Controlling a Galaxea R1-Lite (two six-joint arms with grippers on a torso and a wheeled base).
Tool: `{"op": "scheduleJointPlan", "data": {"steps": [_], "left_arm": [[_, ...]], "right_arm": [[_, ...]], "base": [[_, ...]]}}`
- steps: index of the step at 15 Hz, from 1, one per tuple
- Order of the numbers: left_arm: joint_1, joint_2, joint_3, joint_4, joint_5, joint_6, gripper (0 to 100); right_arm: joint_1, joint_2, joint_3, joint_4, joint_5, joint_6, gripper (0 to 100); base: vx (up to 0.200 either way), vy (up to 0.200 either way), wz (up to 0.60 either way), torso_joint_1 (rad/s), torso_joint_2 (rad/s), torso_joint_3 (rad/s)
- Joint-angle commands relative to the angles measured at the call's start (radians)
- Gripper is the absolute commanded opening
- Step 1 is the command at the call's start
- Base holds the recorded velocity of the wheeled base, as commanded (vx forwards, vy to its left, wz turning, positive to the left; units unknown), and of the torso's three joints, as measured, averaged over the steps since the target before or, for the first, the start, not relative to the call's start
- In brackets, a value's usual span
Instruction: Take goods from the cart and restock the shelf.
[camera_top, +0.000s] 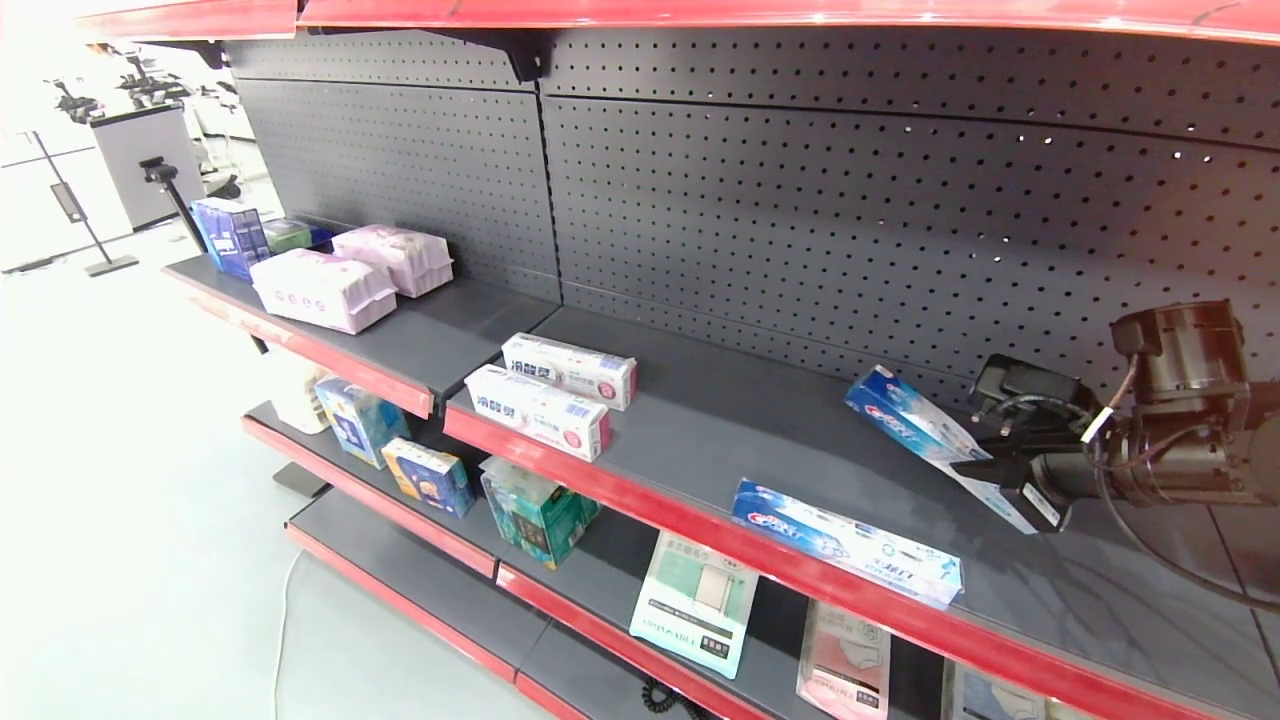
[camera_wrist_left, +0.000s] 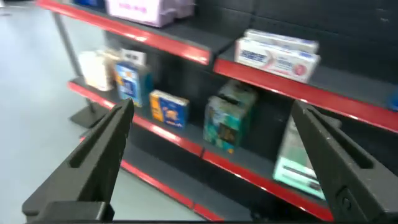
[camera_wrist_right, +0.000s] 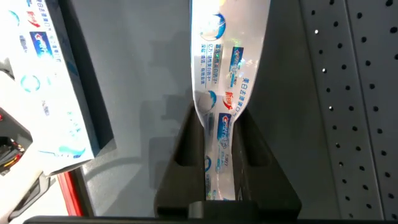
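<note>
My right gripper (camera_top: 1000, 475) is shut on one end of a blue and white toothpaste box (camera_top: 915, 422), held on edge over the right part of the upper grey shelf (camera_top: 720, 420), close to the pegboard back. In the right wrist view the two fingers (camera_wrist_right: 186, 146) clamp the narrow box (camera_wrist_right: 229, 56). A second blue toothpaste box (camera_top: 845, 540) lies flat along the shelf's red front lip, and appears beside the held one (camera_wrist_right: 50, 81). My left gripper (camera_wrist_left: 211, 168) is open and holds nothing, facing the lower shelves.
Two white and red toothpaste boxes (camera_top: 555, 392) lie at the shelf's left end. Pink tissue packs (camera_top: 322, 290) and a blue box (camera_top: 230, 235) sit on the adjoining shelf. The lower shelves carry small boxes (camera_wrist_left: 168, 109) and flat packets (camera_top: 695, 600). Bare shelf lies between the toothpaste groups.
</note>
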Motion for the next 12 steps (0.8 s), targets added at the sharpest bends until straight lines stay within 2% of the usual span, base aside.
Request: {"op": "scheduleJointPlan", "data": {"steps": [1, 4, 9, 12], "left_arm": [[-0.001, -0.001, 0.002, 0.012, -0.033, 0.037, 100], [0.000, -0.001, 0.002, 0.012, -0.023, 0.020, 100], [0.000, -0.001, 0.002, 0.011, -0.021, 0.025, 100], [0.000, -0.001, 0.002, 0.012, -0.021, 0.025, 100]], "right_arm": [[0.000, -0.002, -0.001, 0.000, 0.001, 0.000, 0], [0.002, 0.001, 0.007, 0.004, -0.009, -0.006, 0], [0.010, 0.087, -0.051, 0.000, -0.039, -0.095, 0], [0.011, 0.145, -0.097, 0.001, -0.058, -0.097, 0]], "base": [[0.000, 0.000, 0.00, 0.000, 0.00, 0.000], [0.000, 0.000, 0.00, 0.000, 0.00, 0.000], [0.000, 0.000, 0.00, 0.000, 0.00, 0.000], [0.000, 0.000, 0.00, 0.000, 0.00, 0.000]]}}
